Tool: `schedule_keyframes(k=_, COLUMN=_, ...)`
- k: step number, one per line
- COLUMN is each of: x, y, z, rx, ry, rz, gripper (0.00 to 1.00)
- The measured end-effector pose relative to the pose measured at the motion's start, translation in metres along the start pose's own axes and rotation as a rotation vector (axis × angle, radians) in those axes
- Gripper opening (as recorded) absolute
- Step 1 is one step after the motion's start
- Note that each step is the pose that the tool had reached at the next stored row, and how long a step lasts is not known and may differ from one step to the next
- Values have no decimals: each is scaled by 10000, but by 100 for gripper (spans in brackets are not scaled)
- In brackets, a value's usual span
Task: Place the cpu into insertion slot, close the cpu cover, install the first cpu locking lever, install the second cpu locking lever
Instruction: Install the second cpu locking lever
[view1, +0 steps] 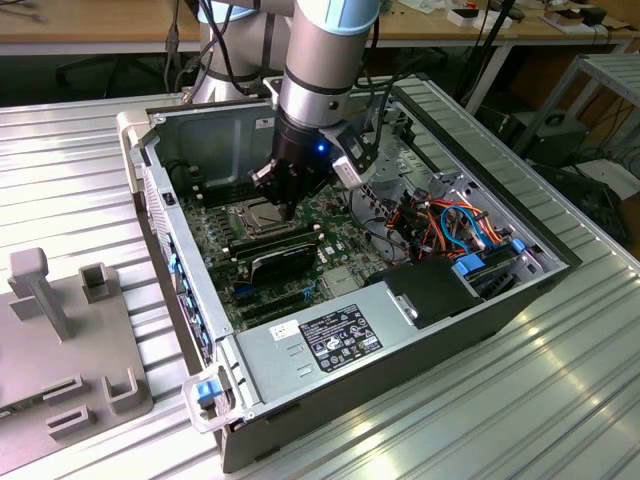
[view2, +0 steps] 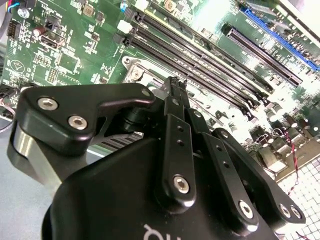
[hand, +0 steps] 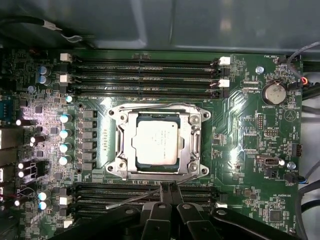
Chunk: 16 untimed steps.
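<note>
The cpu (hand: 156, 141) sits in the insertion slot (hand: 136, 165) with the cpu cover (hand: 190, 142) down around it, just ahead of the pincer (hand: 171, 192); the pincer is clenched, its tips at a thin wire lever (hand: 135, 197); memory slots (hand: 145, 70) lie beyond on the motherboard (hand: 240, 150).

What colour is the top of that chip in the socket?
Dull silver-grey; the cpu shows best in the first wrist view.

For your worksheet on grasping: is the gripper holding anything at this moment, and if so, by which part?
It looks shut on a thin wire locking lever beside the socket, gripped near the lever's end. The gripper fingertips meet there; the cpu lies under the cpu cover.
</note>
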<state>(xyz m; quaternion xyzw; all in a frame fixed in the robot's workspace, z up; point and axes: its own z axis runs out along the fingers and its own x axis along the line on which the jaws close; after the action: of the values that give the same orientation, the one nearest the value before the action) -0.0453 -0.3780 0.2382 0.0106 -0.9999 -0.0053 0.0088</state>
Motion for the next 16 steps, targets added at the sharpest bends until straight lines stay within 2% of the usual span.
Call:
schedule_keyframes(k=4, x=42, y=-27, z=1, rx=2, ry=1, rz=-7, gripper=11)
schedule_keyframes(k=7, x=85, y=-55, z=4, rx=40, ry=2, rz=-8, gripper=11)
schedule_keyframes(k=14, x=312, y=-53, z=55, rx=47, ry=5, rz=-7, gripper=11)
schedule_keyframes(k=16, x=334, y=-53, z=91, rx=47, ry=5, rz=-8, gripper=11)
